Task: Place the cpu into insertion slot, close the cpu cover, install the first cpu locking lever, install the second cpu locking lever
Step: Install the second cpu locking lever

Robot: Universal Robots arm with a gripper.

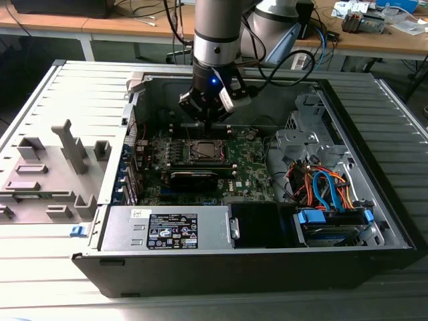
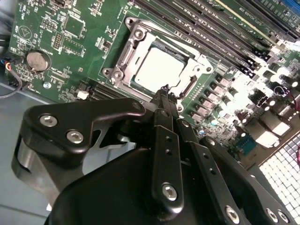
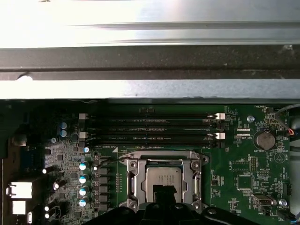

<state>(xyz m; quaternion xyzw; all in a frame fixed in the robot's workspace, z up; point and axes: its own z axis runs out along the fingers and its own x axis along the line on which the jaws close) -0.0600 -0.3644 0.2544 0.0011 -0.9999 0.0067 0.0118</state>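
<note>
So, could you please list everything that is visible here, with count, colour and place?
computer case: one, dark grey, lying open on the slatted table
motherboard: one, green, on the case floor
cpu: one, silver-grey, seated in the insertion slot
cpu cover: one, silvery, closed around the cpu
memory slots: several, long, black, beside the socket
coin battery: one, silver, on the motherboard
power supply: one, grey, at the case's near edge
cables: several, orange and blue, at the exterior view's right
pincer: one, black, fingertips together, just above the socket edge
</note>
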